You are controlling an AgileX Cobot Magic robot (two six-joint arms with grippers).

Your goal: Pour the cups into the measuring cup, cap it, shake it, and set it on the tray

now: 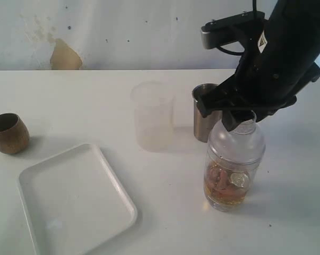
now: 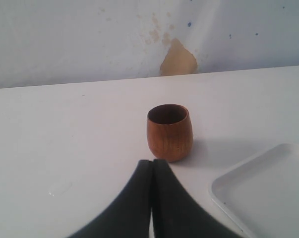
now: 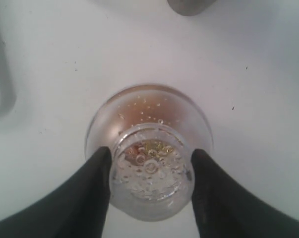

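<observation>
Wooden cup (image 1: pixel 8 133) stands at the left of the worktop (image 1: pixel 292 228). Tray (image 1: pixel 75 202) lies nearer, to its right. Frosted cup (image 1: pixel 153 114) stands centre, steel tumbler (image 1: pixel 204 114) right of it, measuring cup (image 1: pixel 234 164) just nearer.

1. The right arm (image 1: pixel 287 48) and right gripper (image 1: pixel 238 118) fill the space above the measuring cup (image 1: pixel 231 178). The jaws press either side of the dome lid (image 1: pixel 239 141), so that top is blocked from above.
2. The steel tumbler (image 1: pixel 201 125) stands just behind the measuring cup, partly hidden by the gripper, with only a narrow gap between them.
3. The frosted cup (image 1: pixel 153 116) stands near the tumbler's left, leaving a slim lane.
4. Open table (image 1: pixel 91 101) stretches from the frosted cup to the wooden cup (image 1: pixel 9 133).
5. The white tray (image 1: pixel 75 204) lies flat, near the wooden cup, with nothing on it.
6. Only bare table separates the closed left gripper (image 2: pixel 151 166) from the wooden cup.
</observation>
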